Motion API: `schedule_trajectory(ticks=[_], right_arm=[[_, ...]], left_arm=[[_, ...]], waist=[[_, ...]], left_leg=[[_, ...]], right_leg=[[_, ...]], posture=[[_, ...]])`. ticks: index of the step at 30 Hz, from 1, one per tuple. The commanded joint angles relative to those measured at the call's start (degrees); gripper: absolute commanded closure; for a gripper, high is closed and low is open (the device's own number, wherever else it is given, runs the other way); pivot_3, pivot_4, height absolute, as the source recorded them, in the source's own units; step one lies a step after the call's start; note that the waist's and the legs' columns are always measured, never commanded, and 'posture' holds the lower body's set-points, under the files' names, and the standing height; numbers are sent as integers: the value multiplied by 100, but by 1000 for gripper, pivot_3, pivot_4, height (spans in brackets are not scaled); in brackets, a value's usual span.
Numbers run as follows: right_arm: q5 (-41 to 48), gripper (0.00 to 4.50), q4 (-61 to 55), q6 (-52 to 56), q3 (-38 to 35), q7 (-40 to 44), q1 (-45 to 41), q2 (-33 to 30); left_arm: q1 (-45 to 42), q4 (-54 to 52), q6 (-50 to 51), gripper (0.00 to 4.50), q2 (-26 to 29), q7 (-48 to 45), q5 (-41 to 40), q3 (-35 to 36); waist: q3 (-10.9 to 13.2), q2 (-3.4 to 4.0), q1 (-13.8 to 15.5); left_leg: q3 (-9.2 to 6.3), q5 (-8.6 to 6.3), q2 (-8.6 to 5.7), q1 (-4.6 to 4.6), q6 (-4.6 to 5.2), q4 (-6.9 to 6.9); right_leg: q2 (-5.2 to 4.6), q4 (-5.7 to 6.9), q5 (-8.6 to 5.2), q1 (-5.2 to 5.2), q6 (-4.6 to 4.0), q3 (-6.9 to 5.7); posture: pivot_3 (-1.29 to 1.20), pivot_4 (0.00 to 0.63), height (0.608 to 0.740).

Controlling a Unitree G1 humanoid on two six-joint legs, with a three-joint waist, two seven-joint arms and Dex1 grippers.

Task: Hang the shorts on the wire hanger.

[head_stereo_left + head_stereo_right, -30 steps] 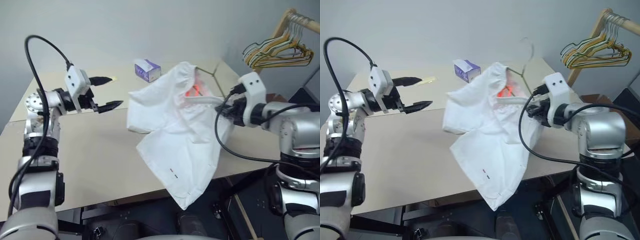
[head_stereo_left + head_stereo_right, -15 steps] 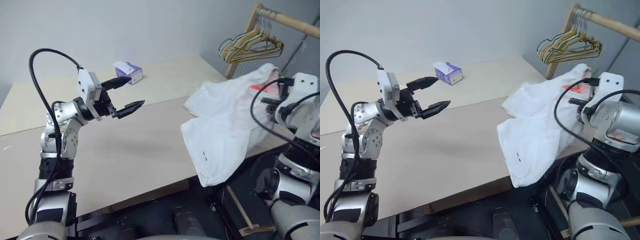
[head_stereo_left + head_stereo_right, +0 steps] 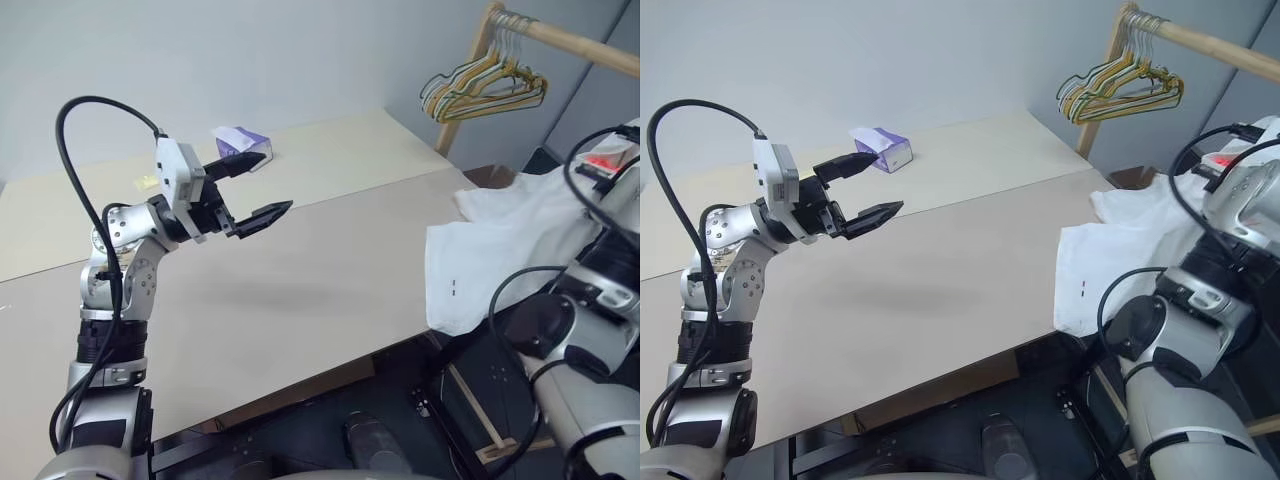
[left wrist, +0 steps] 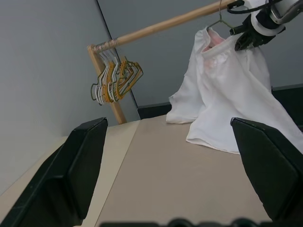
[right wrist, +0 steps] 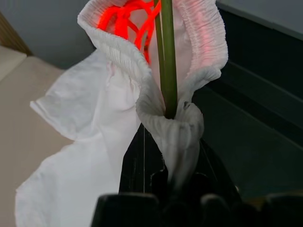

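Off the table's [image 3: 300,300] right edge, the right gripper [image 4: 246,38] is pinching the shorts [image 3: 500,250] and the wire hanger [image 5: 166,56] together up by the rack [image 4: 156,28], while the left gripper [image 3: 250,190] is hovering wide open, holding nothing.

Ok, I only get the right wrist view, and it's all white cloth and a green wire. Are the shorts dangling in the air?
Observer: Not all of them. The lower part of the shorts lies on the edge of the table.
Operator: What's the other hand doing?
Observer: The left gripper hovers over the table, its fingers open and empty.
Operator: Is there a rail nearby?
Observer: Yes. In the left wrist view, the hook of the wire hanger is up by a wooden rail. I can't tell if it's hooked on.
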Motion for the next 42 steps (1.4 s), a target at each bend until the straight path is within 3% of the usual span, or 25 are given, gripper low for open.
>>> schedule_trajectory(ticks=[1, 7, 13, 25, 37, 38, 42], right_arm=[[77, 4467, 586, -659, -160, -336, -416, -451], [498, 4467, 1907, -1264, -403, -396, -764, -1115], [911, 4467, 3203, -1508, -484, -539, -1113, -1661], [1416, 4467, 4140, -1657, -295, -957, -1208, -1856], [1312, 236, 3968, -1848, 390, -1422, -1074, -1752], [1305, 34, 3937, -1867, 431, -1463, -1059, -1736], [834, 34, 2908, -2225, 1051, -1877, -637, -1459]], left_arm=[[-15, -220, 6, 0, 56, 63, -94, 101], [39, -249, -6, 0, 78, 73, -78, 102], [73, -302, -5, 0, 47, -116, -341, 187], [81, -265, -13, 0, 25, -226, -709, 277], [199, -357, -56, 0, 53, -127, -675, 304], [205, -360, -60, 0, 52, -126, -675, 304], [274, -413, -88, 0, 65, -115, -680, 339]], waist=[[1, 2, 6], [3, 5, -6], [6, 9, -74], [6, 9, -284], [6, 9, -288], [6, 9, -288], [6, 9, -269]], left_leg=[[0, 0, 0, -1, 0, -3], [12, -2, -2, 1, 4, -27], [48, -3, -2, 89, 6, -93], [102, -4, -1, 94, 8, -93], [129, -16, -2, 89, 28, -94], [129, -16, -2, 89, 28, -94], [129, -16, -1, 89, 28, -93]], right_leg=[[0, -4, 1, 0, 1, 0], [0, -36, 9, 24, 14, 10], [9, -67, -21, 94, 57, 45], [18, -89, -10, 91, 90, 114], [17, -129, 6, 92, 116, 140], [17, -129, 6, 92, 116, 140], [18, -127, 7, 91, 116, 141]], posture=[[-221, 0, 740], [-227, 0, 740], [-240, 0, 740], [-239, 0, 740], [-205, 0, 740], [-202, 0, 740], [-191, 0, 740]])
